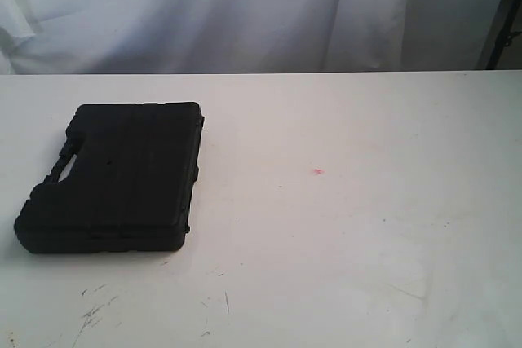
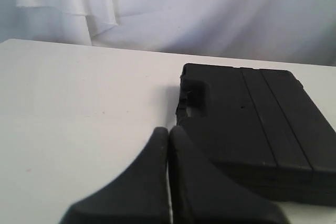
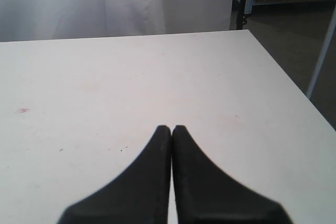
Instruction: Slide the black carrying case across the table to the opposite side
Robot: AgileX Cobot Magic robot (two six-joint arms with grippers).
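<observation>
Black carrying case [image 1: 110, 177], one only, lay flat and shut on the left part of the worktop [image 1: 367, 242] in the exterior view, well apart from the right edge. Its single handle opening [image 1: 65, 165] faced the left side, and its lid showed long moulded ridges. The left wrist view caught the same case [image 2: 252, 119] with that handle opening [image 2: 195, 95] at its left edge.

Two claws showed, one in each wrist view. The left claw [image 2: 168, 129] had its two fingers pressed together, gripping nothing, with the case near it; it was not touching the case. The right claw [image 3: 171, 128] was likewise pinched tight on nothing, over bare worktop well away from the case.

One small red mark [image 1: 318, 172] sat near the middle of the worktop, also seen from the right wrist [image 3: 23, 110]. A cluster of dark scuffs [image 1: 94, 311] marked the near left area. White cloth [image 1: 245, 6] hung behind the far edge.
</observation>
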